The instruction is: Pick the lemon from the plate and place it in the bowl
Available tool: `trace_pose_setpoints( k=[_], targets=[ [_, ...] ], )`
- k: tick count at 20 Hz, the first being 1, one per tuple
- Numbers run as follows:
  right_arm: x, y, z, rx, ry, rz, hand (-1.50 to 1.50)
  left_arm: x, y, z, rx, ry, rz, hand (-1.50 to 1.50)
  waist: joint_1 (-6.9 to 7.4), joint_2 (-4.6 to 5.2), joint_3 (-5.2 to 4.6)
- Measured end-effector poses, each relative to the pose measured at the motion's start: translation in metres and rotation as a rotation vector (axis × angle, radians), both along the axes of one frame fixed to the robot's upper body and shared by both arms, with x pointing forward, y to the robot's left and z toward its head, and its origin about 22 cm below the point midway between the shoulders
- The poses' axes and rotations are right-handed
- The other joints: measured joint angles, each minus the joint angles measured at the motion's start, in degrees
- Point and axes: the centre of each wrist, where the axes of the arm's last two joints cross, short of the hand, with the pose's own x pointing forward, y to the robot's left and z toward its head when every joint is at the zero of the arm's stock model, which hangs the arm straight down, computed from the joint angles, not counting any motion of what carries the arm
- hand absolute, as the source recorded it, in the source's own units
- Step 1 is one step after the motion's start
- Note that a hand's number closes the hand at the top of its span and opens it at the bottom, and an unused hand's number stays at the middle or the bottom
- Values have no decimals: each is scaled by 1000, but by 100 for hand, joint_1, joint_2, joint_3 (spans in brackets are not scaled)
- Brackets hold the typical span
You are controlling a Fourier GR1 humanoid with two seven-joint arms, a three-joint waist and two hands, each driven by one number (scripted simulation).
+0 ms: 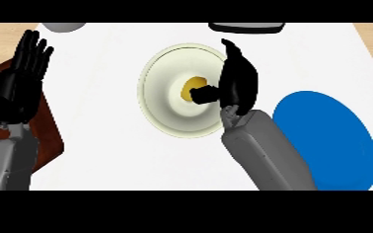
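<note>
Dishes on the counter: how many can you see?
2. A cream bowl sits mid-counter with the lemon inside, under the right hand. A blue plate lies right of it, partly behind the forearm. Edge shapes at top are unclear.

The white worktop [109, 143] fills most of the view. A grey rounded object [63, 26] sits at its far edge toward the left corner, cut off by the frame. A pale grey, flat object with a dark rim [246, 27] lies at the far edge, right of centre. A reddish-brown wooden surface [50, 138] shows on the worktop's left side.
</note>
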Motion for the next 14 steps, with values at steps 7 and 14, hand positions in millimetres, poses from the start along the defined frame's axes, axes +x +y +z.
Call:
trace_pose_setpoints(
  k=[7, 14],
  targets=[
    [6, -11, -2, 78, -266, -141, -150, -4, 6, -3, 8, 5, 32, 0, -167, -47, -4],
    [-22, -50, -6, 163, -384, -303, -150, -9, 14, -4, 11, 5, 63, 0, -351, -94, -5]
  ],
)
